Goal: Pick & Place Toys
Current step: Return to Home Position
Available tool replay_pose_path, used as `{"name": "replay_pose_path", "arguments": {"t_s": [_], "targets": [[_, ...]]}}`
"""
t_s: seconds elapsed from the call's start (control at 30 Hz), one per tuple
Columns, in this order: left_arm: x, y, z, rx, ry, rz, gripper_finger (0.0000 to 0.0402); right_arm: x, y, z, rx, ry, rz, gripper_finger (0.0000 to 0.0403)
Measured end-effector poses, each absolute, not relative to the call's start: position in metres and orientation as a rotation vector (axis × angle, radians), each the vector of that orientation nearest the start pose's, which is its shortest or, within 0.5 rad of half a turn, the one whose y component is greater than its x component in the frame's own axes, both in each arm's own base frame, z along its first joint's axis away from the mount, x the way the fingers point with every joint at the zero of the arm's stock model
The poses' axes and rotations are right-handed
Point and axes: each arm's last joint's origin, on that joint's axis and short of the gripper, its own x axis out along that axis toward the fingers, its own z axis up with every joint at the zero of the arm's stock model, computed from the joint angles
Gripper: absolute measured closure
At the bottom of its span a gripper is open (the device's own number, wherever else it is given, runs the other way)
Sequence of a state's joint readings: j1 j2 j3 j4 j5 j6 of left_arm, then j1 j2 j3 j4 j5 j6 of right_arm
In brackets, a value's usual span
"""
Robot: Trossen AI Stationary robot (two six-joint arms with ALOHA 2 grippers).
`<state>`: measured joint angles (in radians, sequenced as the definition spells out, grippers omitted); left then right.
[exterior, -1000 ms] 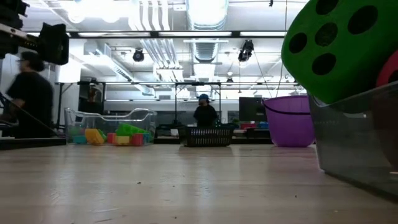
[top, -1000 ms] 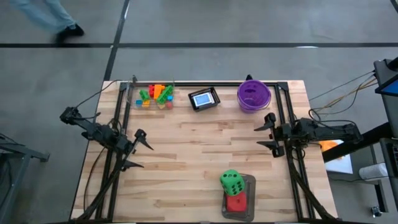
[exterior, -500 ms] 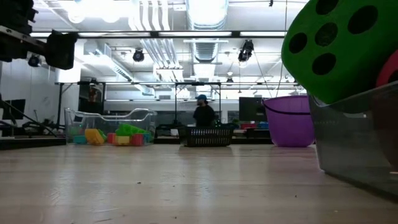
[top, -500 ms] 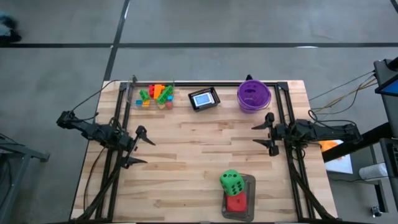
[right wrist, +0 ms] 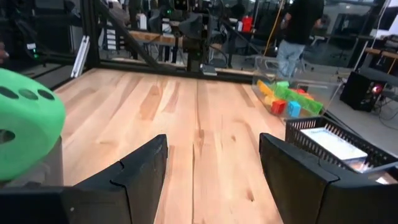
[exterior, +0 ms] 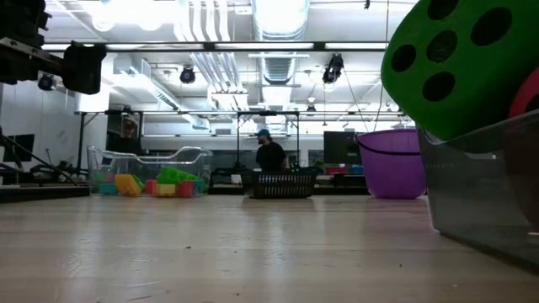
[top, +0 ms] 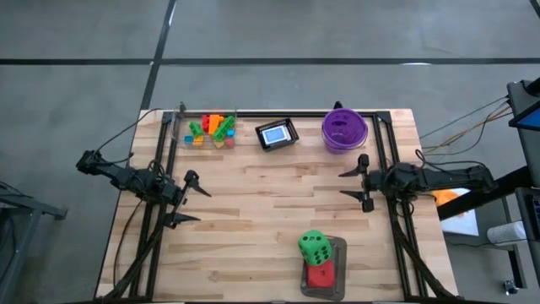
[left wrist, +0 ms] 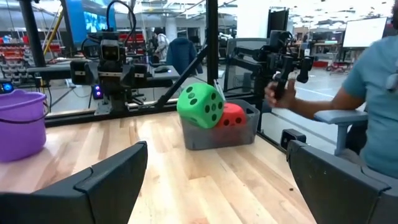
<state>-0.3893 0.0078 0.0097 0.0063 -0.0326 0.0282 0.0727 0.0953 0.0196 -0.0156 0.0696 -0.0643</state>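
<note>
A green die [top: 314,247] and a red die [top: 320,274] sit in a grey bin [top: 338,279] near the table's near edge; the green one leans on the red. Small bright bricks [top: 212,128] lie in a clear tray at the far left. A picture card [top: 275,134] lies in the black mesh basket [top: 291,133]. A purple bowl [top: 344,129] stands far right. My left gripper [top: 187,201] is open and empty at the table's left side. My right gripper [top: 358,181] is open and empty at the right side.
Dark frame rails run along the table's left [top: 160,169], far [top: 304,112] and right [top: 381,152] edges. The middle of the wooden table [top: 270,194] lies between the two grippers. People show in the room beyond the table [exterior: 269,156] [left wrist: 373,87].
My right gripper has moved a little toward the table's left edge, away from the right rail. My left gripper has shifted slightly toward the far edge. A person in the room behind has walked on.
</note>
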Motion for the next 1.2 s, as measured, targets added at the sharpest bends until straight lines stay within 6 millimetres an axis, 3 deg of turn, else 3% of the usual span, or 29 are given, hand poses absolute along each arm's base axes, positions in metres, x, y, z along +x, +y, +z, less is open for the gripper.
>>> {"name": "replay_pose_path", "arguments": {"t_s": [1.2], "targets": [[0.0907,-0.0362,0.166,0.024,-0.008,-0.357,0.0014,0.1103,0.006,0.1508,-0.081,0.238,0.009,0.0151]]}}
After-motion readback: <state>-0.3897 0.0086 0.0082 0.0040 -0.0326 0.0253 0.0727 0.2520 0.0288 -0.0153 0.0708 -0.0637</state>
